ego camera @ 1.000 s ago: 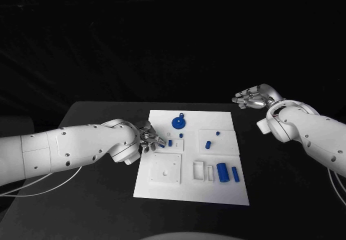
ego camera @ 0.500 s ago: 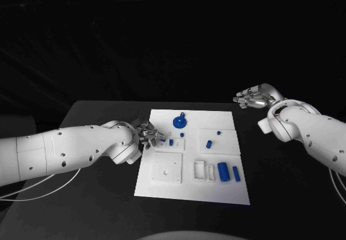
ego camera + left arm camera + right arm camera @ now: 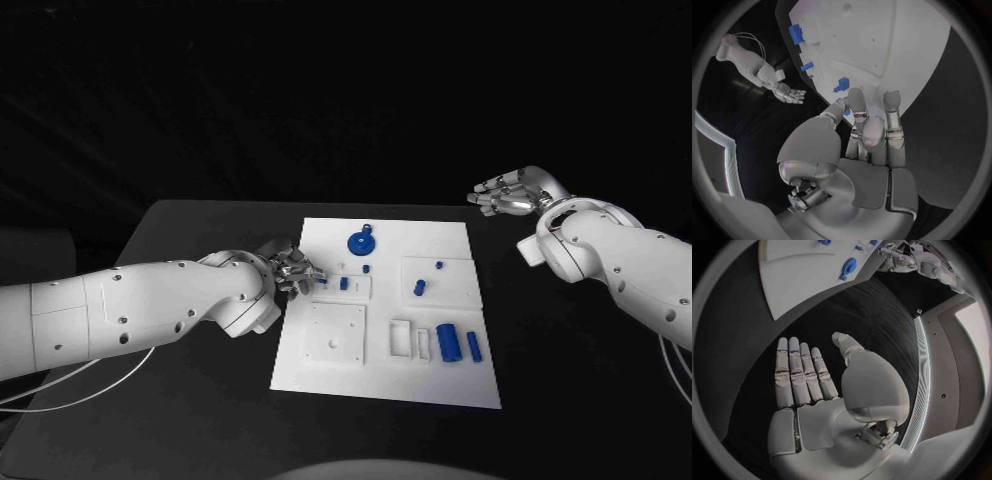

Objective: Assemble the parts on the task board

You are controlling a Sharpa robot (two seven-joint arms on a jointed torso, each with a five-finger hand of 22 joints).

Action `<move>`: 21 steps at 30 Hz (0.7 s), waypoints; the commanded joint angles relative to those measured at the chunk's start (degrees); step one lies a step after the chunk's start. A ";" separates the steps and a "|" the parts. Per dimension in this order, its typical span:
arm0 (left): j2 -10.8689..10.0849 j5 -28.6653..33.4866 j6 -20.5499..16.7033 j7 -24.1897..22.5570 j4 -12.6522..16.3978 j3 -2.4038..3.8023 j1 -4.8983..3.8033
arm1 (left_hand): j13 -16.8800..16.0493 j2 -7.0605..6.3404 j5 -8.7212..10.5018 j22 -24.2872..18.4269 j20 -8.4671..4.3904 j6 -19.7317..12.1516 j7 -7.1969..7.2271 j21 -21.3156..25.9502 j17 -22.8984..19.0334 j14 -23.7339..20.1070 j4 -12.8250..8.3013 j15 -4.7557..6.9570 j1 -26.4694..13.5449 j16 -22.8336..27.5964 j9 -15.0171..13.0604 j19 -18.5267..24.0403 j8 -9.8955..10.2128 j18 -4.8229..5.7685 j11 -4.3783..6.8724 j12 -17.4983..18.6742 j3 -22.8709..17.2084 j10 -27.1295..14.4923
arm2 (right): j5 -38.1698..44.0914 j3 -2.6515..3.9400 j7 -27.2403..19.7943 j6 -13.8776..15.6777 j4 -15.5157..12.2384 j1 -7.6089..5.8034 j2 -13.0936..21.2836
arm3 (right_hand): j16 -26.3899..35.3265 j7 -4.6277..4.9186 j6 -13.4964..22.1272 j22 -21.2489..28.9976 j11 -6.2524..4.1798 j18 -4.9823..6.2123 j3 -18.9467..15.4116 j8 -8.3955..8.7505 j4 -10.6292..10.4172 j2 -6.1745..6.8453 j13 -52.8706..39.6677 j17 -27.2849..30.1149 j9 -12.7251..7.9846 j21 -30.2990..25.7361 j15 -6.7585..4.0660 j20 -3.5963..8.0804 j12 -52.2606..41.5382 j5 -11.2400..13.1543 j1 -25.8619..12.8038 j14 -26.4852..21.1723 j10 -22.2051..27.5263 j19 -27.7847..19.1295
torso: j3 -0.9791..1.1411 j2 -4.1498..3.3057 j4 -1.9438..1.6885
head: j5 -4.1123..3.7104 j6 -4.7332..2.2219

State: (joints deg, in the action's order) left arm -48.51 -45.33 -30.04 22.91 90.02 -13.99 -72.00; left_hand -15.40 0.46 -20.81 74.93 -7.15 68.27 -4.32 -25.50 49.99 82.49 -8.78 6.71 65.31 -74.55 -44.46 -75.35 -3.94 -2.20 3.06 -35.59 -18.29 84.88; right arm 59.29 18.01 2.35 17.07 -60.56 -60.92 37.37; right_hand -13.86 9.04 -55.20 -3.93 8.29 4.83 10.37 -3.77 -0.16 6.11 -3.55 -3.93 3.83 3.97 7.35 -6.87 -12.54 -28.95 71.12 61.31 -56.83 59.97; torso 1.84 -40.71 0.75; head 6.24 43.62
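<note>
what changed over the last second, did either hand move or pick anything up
The left hand drew back a little toward the near-left edge of the white task board, away from the small blue peg beside its fingertips. It seems to be holding something. The right hand stayed raised and open, off the board's far right corner. The round blue disc and the blue cylinders lie where they were.

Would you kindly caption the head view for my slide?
Left robot hand reaches over the white task board's left edge; right robot hand hovers open, away from it.
</note>
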 commanded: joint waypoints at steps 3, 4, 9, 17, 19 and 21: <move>0.49 -3.82 -2.48 0.42 -0.19 0.03 0.55 | 0.02 -0.11 -0.14 0.96 0.27 6.45 5.74 -0.38 -0.14 0.12 0.49 0.34 0.60 -0.08 -1.82 -0.09 -0.36 -0.91 1.45 -0.21 0.00 1.95 | 0.12 -0.02 -0.12 -1.04 0.06 0.03 -0.02 | 0.15 0.37 -0.16 0.06 0.08 -0.35 -0.01 0.14 -0.24 0.36 0.07 0.09 -0.07 -0.02 -0.16 0.09 0.10 -0.38 0.26 -0.40 0.29 -0.44 | -0.02 -0.07 -0.02 | -0.15 0.18; 0.55 -4.06 -2.62 0.40 -0.23 0.03 0.60 | 0.02 -0.11 -0.14 0.96 0.27 6.45 5.74 -0.38 -0.14 0.12 0.49 0.34 0.60 -0.08 -1.82 -0.09 -0.36 -0.91 1.45 -0.21 0.00 1.95 | 0.12 -0.02 -0.10 -1.07 0.06 0.03 -0.02 | 0.15 0.37 -0.16 0.06 0.08 -0.35 -0.01 0.14 -0.24 0.36 0.07 0.09 -0.07 -0.02 -0.16 0.09 0.10 -0.38 0.26 -0.40 0.29 -0.44 | -0.02 -0.07 -0.02 | -0.15 0.18; 1.05 -6.81 -3.62 0.16 -0.69 0.02 1.02 | 0.09 -0.42 -0.11 0.94 0.50 6.44 5.73 -0.41 -0.28 0.14 1.01 0.31 0.98 -0.04 -1.84 -0.03 -0.35 -1.16 1.43 -0.13 0.05 1.95 | 0.12 -0.03 0.01 -1.31 0.00 0.03 -0.06 | 0.15 0.38 -0.13 0.06 0.09 -0.35 -0.03 0.15 -0.25 0.37 0.07 0.09 -0.07 -0.02 -0.15 0.09 0.10 -0.37 0.32 -0.41 0.31 -0.46 | -0.02 -0.08 -0.01 | -0.38 0.23; 1.65 -8.19 -3.11 0.35 -1.06 0.02 1.48 | 0.10 -0.53 -0.10 0.95 0.53 6.47 5.74 -0.46 -0.32 0.11 1.25 0.30 1.15 -0.04 -1.84 -0.04 -0.36 -1.23 1.42 -0.15 0.03 1.95 | 0.10 -0.04 0.24 -1.91 0.04 0.04 -0.03 | 0.15 0.37 -0.14 0.06 0.09 -0.35 -0.01 0.15 -0.19 0.35 0.07 0.09 -0.07 -0.02 -0.16 0.09 0.09 -0.32 0.39 -0.41 0.30 -0.48 | -0.02 -0.07 0.01 | -0.69 0.42; 1.77 -8.30 -2.47 0.67 -1.11 0.02 1.54 | 0.10 -0.53 -0.10 0.95 0.53 6.47 5.74 -0.46 -0.32 0.11 1.25 0.30 1.15 -0.04 -1.84 -0.04 -0.36 -1.23 1.42 -0.15 0.03 1.95 | 0.10 -0.04 0.31 -2.10 0.05 0.05 -0.02 | 0.15 0.37 -0.14 0.06 0.09 -0.35 -0.01 0.15 -0.19 0.35 0.07 0.09 -0.07 -0.02 -0.16 0.09 0.09 -0.32 0.39 -0.41 0.30 -0.48 | -0.02 -0.08 0.00 | -0.73 0.40; 1.85 -8.37 -1.73 1.06 -1.15 0.02 1.56 | 0.11 -0.56 -0.06 0.94 0.53 6.45 5.72 -0.47 -0.42 0.09 1.28 0.31 1.28 0.00 -1.82 0.00 -0.34 -1.22 1.39 -0.14 -0.01 1.96 | 0.10 -0.04 0.35 -2.21 0.06 0.06 -0.01 | 0.15 0.37 -0.14 0.06 0.09 -0.35 -0.01 0.15 -0.19 0.35 0.07 0.09 -0.07 -0.02 -0.16 0.09 0.09 -0.32 0.39 -0.41 0.30 -0.48 | 0.01 -0.07 -0.01 | -0.72 0.43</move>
State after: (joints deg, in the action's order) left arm -46.81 -52.21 -32.49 23.44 88.85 -13.99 -70.51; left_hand -15.35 -0.19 -20.79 74.92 -7.16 68.27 -4.32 -25.72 49.62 82.68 -7.91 6.72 66.11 -74.55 -44.41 -75.35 -4.15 -3.12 3.06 -35.59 -18.21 84.88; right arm 59.28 17.98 2.69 16.16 -60.49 -60.90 37.38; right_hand -13.86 9.04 -55.20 -3.93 8.28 4.83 10.37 -3.77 -0.16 6.11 -3.55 -3.93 3.83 3.97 7.34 -6.86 -12.54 -28.95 71.12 61.31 -56.83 59.98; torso 1.81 -40.78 0.73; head 5.56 44.02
